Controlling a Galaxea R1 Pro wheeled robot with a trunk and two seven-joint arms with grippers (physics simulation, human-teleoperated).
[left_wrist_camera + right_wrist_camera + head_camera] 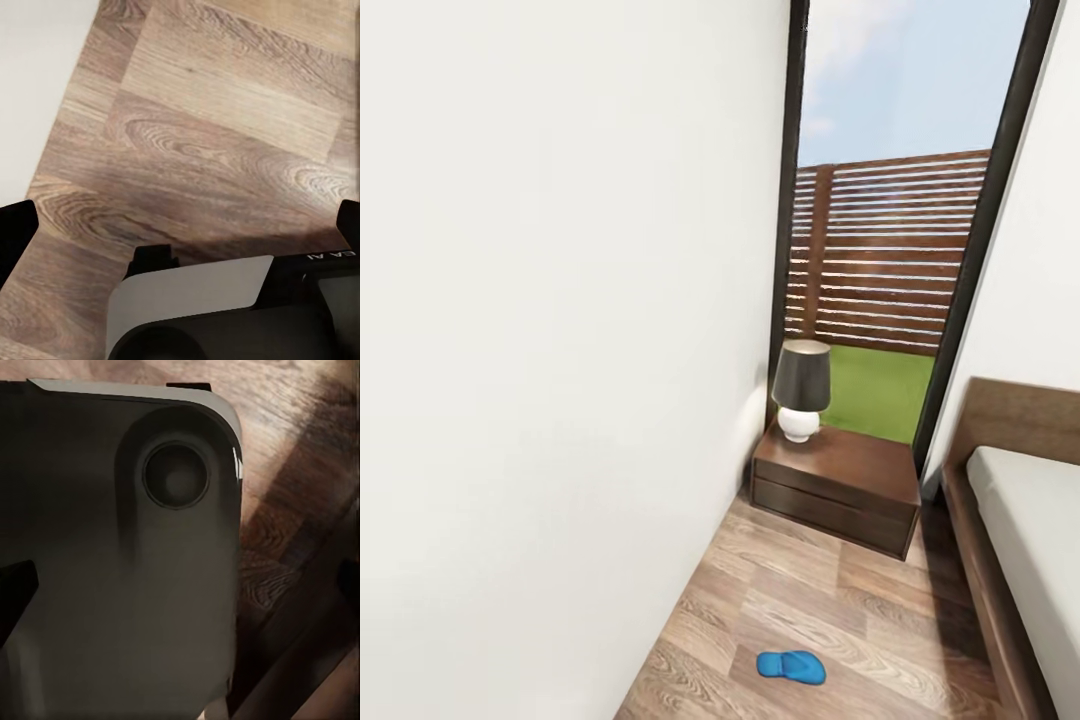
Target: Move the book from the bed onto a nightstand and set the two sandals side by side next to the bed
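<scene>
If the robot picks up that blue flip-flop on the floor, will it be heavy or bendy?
Probably light: the sandal looks thin and small beside the nightstand. It may bend a little, since its sole looks slim and flat. It likely won't roll, because it lies flat on the wooden floor; a push would probably just slide it.

Lamp (801, 388) on nightstand (838, 485), bed (1028, 540) right, sandal (791, 667) on floor (840, 620) before
</scene>
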